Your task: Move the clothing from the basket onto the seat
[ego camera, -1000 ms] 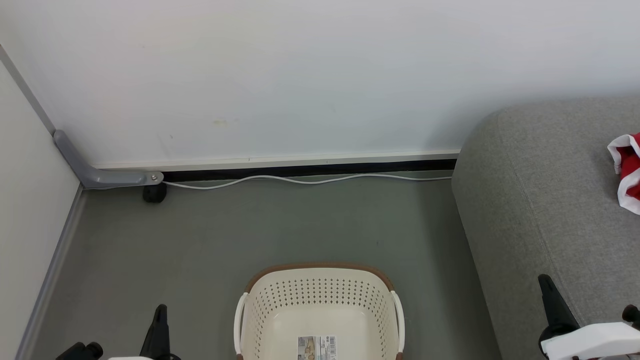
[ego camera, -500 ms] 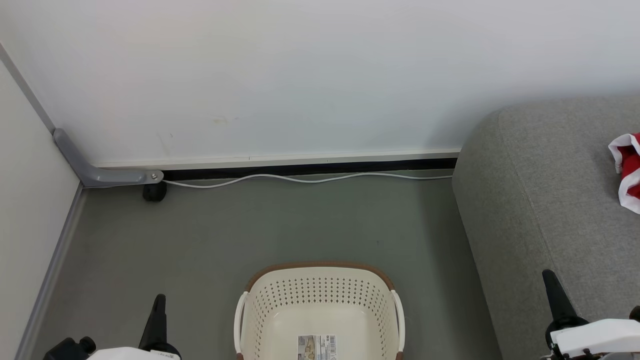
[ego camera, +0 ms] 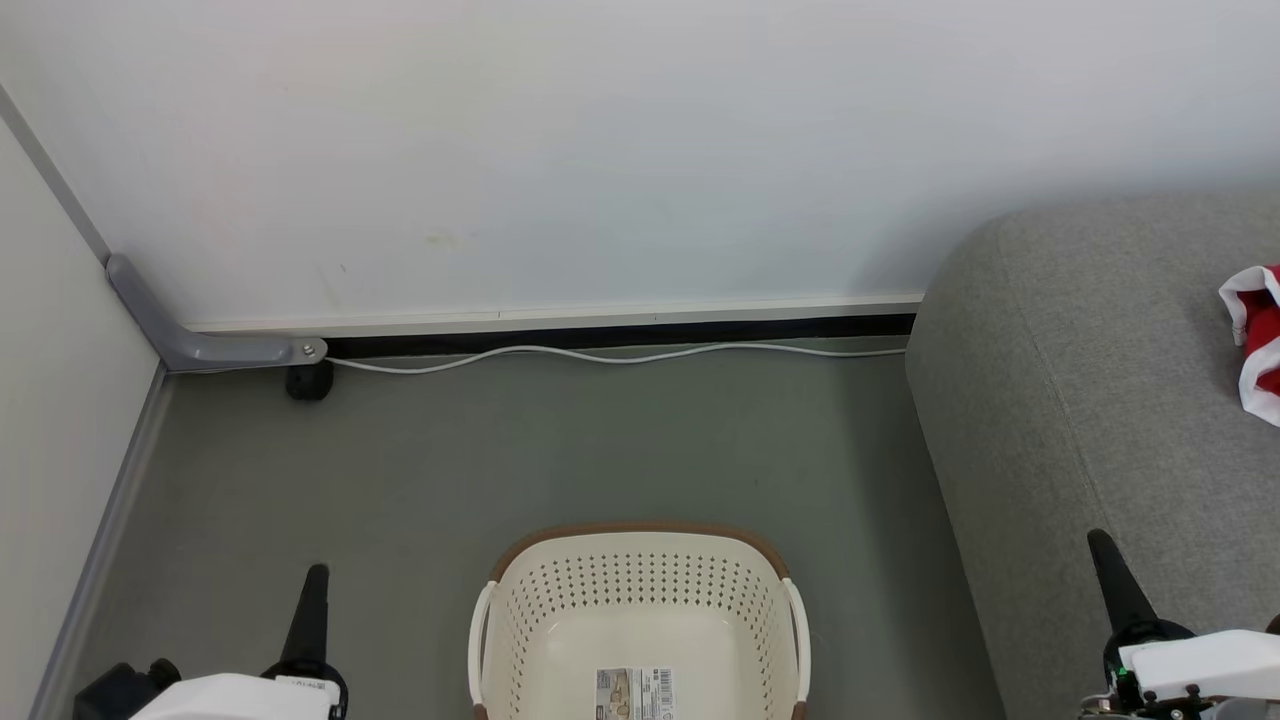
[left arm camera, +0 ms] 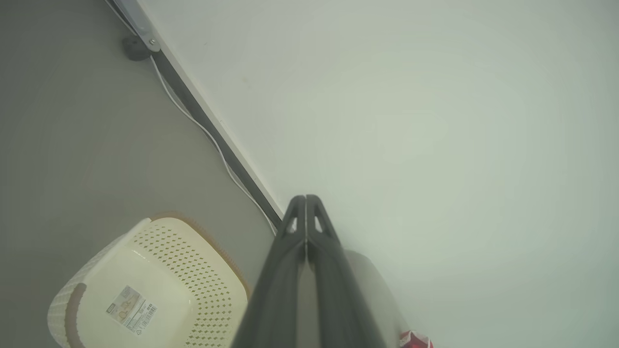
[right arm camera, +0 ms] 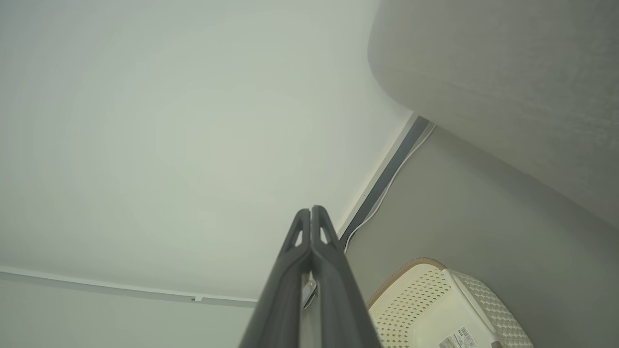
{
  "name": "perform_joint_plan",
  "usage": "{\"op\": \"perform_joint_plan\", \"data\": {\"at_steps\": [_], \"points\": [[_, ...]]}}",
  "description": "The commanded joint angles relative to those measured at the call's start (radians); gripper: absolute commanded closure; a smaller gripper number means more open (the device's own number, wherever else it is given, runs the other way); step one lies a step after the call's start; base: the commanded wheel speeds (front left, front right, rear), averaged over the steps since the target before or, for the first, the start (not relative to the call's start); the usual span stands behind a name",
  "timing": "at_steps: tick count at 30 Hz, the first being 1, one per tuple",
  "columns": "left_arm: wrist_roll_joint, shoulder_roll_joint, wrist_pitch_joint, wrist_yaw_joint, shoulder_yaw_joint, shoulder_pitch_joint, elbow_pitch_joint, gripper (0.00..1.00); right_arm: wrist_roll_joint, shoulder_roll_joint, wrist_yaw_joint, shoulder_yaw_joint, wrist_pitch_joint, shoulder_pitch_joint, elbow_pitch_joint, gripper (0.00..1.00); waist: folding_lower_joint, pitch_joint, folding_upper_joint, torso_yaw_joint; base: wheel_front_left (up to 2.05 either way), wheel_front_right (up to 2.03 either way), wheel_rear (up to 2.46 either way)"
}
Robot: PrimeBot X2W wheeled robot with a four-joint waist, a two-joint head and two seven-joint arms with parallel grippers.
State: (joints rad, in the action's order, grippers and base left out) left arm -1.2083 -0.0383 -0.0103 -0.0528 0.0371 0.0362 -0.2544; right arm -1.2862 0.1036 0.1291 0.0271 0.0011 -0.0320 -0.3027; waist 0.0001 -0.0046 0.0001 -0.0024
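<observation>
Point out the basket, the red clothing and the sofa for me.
basket [ego camera: 640, 585]: head view, on its perforated far inner wall.
red clothing [ego camera: 1265, 345]: head view, on the red fabric between its white trim edges.
sofa [ego camera: 1100, 400]: head view, on the bare grey fabric near its rounded end.

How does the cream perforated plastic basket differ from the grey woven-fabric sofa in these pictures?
The basket is hard, pierced plastic with a brown rim; the sofa is soft, padded grey fabric. The basket is far smaller than the sofa. The basket holds just a barcode sticker, while the sofa bears red-and-white clothing. Both stand on the grey floor.
</observation>
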Motion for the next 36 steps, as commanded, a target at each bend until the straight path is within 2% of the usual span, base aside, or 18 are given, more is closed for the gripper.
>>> {"op": "perform_joint_plan", "data": {"at_steps": [1,33,36], "points": [[-0.034,-0.010,-0.007,-0.016,0.031,-0.064,0.023,1.00,-0.027,0.009,0.001,-0.004,0.012,-0.046,0.034,1.00,-0.0001,0.000,-0.0001,0.000,0.00,0.00,0.00],[-0.394,-0.012,-0.102,-0.077,0.076,-0.143,0.009,1.00,-0.321,-0.049,0.002,0.082,0.108,-0.075,0.058,1.00,-0.0001,0.008,-0.0001,0.002,0.00,0.00,0.00],[-0.400,-0.012,-0.103,-0.078,0.077,-0.144,0.009,1.00,-0.325,-0.050,0.002,0.083,0.109,-0.076,0.058,1.00,-0.0001,0.008,-0.0001,0.002,0.00,0.00,0.00]]}}
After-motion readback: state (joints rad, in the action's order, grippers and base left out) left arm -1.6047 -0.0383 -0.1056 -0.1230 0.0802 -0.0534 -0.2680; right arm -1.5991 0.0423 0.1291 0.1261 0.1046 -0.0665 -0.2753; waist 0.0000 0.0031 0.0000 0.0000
